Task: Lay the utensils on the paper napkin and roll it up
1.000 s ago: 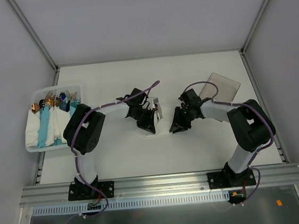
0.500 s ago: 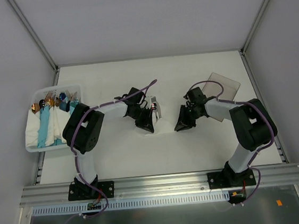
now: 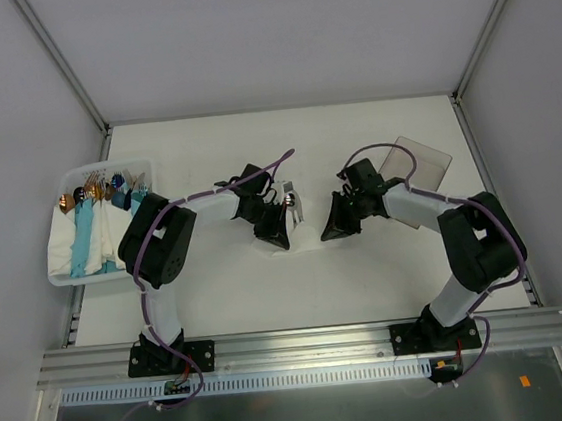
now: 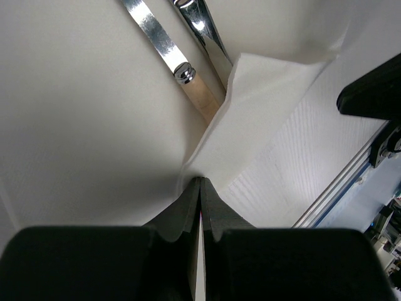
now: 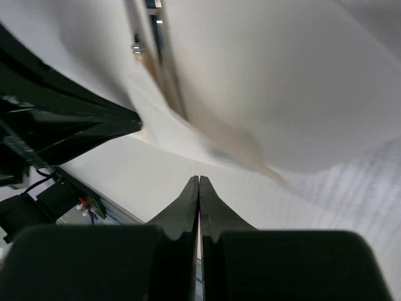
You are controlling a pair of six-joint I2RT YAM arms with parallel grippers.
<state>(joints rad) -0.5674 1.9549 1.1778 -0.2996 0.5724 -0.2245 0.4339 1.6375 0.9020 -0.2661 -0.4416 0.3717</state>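
Left wrist view: the left gripper point(image 4: 200, 183) is recorded with jaws pressed together against the folded edge of the paper napkin point(image 4: 282, 132); the utensils point(image 4: 156, 42) are partly covered by that fold just ahead of the tips. The right gripper point(image 5: 198, 182) is likewise pressed together, the napkin lying just ahead.

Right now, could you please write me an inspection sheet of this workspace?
Surface: white table, both arms bolted at its near edge.
Job's things: paper napkin partly folded over the utensils.
Clutter: tray of blue and white rolled bundles at left; translucent panel at right.
Grippers: left end effector shut on the napkin's edge; right end effector shut, hold unclear.
Cables: purple cables loop along both arms.
Surroundings: grey walls; aluminium rail in front.
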